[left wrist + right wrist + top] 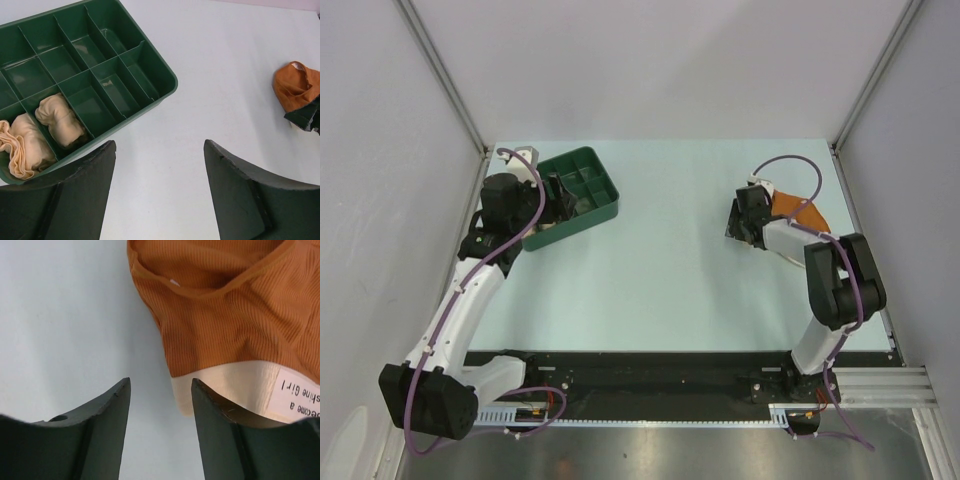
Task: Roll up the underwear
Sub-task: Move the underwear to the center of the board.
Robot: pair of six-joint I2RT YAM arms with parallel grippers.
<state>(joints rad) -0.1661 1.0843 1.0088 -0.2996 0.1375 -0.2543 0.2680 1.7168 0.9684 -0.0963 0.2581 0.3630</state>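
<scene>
right wrist view: the right gripper stands part open with nothing in its grasp. its jaws straddle bare table at the corner of the cream waistband. the band's edge lies close against the inner face of one finger, though the angle leaves it unclear whether they touch.

the band belongs to the rust-orange underwear, which lies loosely bunched, well apart from the green compartment tray, across the table on the robot's right. it looks like a thin ribbed knit: light, limp and stretchy, and likely to slide and crumple on the smooth top rather than hold a fold. the waistband seems the firmest part, so a pinch through its layers at that corner looks the best hold. a printed label sewn by the band could snag or get caught in the pinch.

the left gripper hangs wide open and empty high above the tray's left part. inside the tray two pale rolls sit in neighbouring compartments, a peach roll and a looser peach bundle. the other compartments in view hold nothing, and the tray is far enough off not to hinder work on the orange piece.
</scene>
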